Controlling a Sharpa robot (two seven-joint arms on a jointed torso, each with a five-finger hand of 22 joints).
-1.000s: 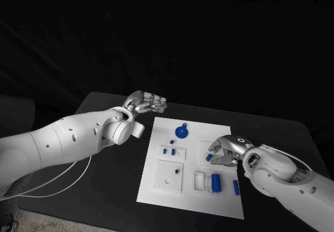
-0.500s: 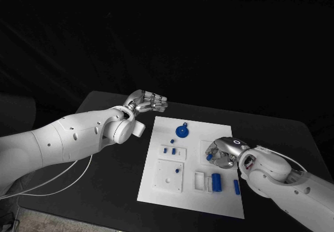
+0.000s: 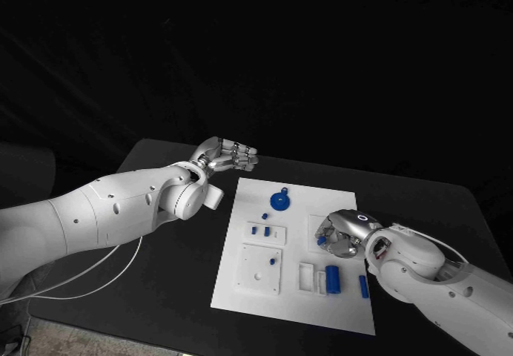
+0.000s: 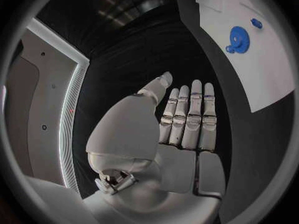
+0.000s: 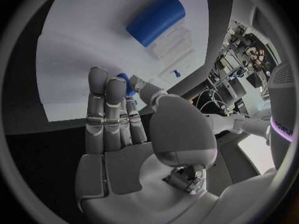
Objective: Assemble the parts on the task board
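Robot hands work over a white task board (image 3: 294,297) lying in the middle of a black bench (image 3: 171,267). The right robot hand (image 3: 340,236) is low over the board's right half, fingers curled down around a small blue part (image 3: 321,240) that peeks out at the fingertips on the side facing the board's centre. From the right wrist view the same blue part (image 5: 126,84) sits just behind the fingertips (image 5: 107,87), which stand straight and close together; whether they actually pinch it I cannot tell. Its long axis is hidden by the fingers.

The left robot hand (image 3: 222,156) hovers well apart, off the board's far left corner, holding nothing, with its fingers extended side by side in the left wrist view (image 4: 187,117). So the right hand is much the nearer to the work.

Other pieces lie close by: a blue cylinder (image 3: 333,279) beside empty white trays just nearer the robot than the right hand, its long axis running toward the robot, and a round blue gear (image 3: 279,202) near the board's far edge.
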